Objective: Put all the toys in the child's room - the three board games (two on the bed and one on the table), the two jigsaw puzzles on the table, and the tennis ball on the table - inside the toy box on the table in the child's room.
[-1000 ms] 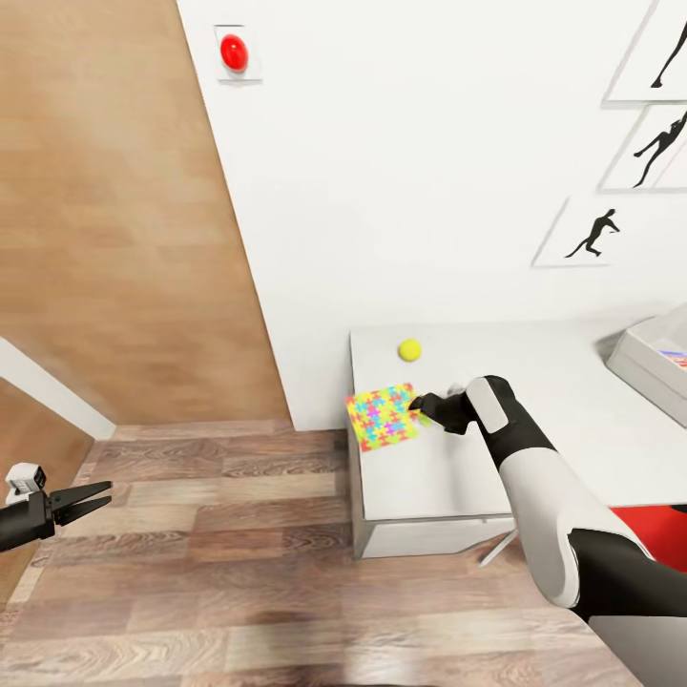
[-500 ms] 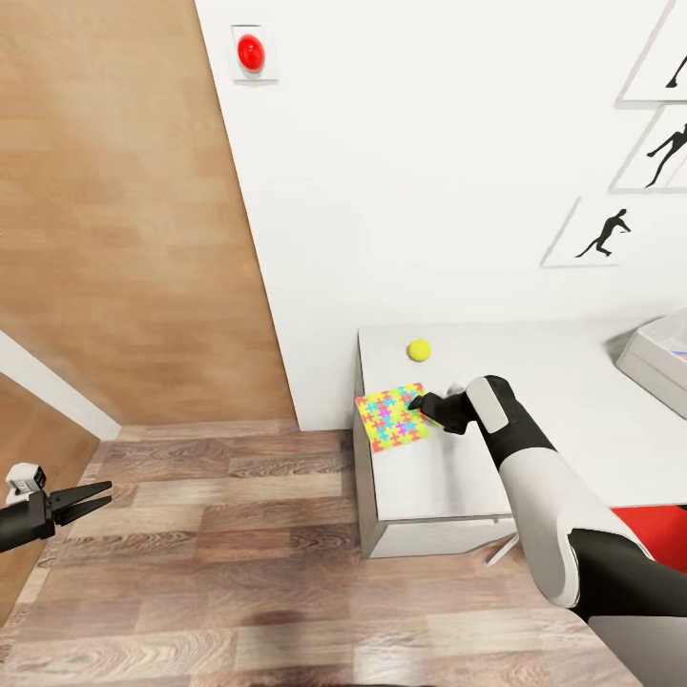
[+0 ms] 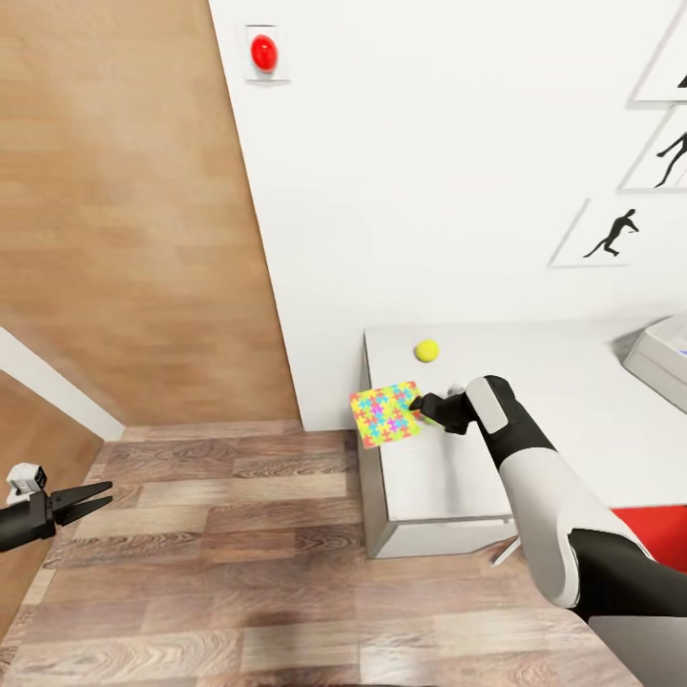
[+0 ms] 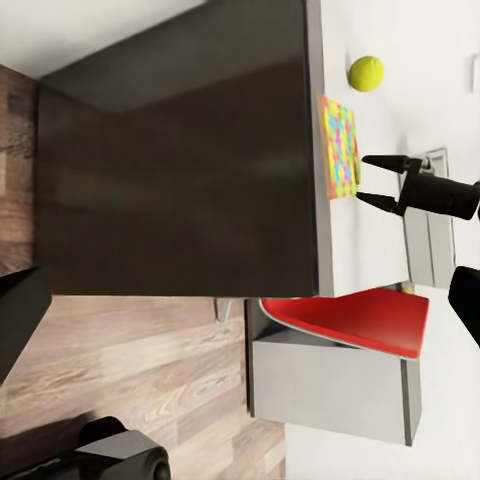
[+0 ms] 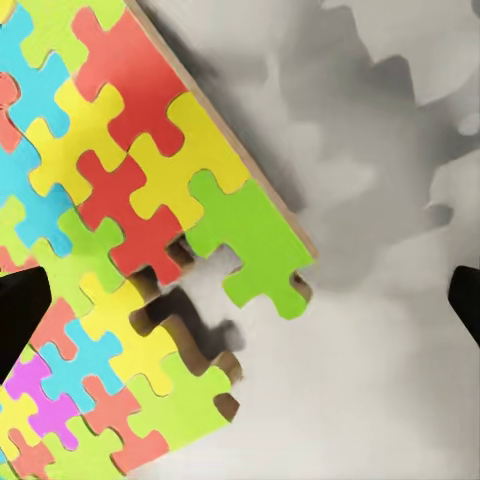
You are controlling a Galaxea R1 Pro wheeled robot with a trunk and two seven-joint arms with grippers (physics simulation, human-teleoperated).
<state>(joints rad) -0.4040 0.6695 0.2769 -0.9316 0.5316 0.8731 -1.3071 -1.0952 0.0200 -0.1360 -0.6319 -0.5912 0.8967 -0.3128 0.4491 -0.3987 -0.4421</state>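
- On the tabletop, at its end nearest the wooden door, a jigsaw puzzle lies with one edge jutting out past the table's end.
- Right gripper sits at the puzzle's inner edge; in the left wrist view its two dark fingers are spread apart with the puzzle edge just in front of their tips, so the jaws are parted and nothing is clamped.
- From the right wrist camera, the puzzle lies flat on the grey surface, with its corner showing loose-looking pieces and small gaps; whether the fingertips touch it cannot be told.
- Beyond the puzzle, nearer the white wall, the tennis ball rests on the tabletop, apart from the puzzle and the gripper.
- At the far right edge of the head view, the toy box stands on the tabletop, well apart from the puzzle; its contents cannot be made out.
- Left gripper hangs low over the wood-plank floor, well away from the table, fingers wide open and holding nothing.
- A red chair is tucked under the table's long side, by the robot's right arm.
- Black dancer silhouettes hang on the wall above the table, and a red button sits high on the wall beside the door.
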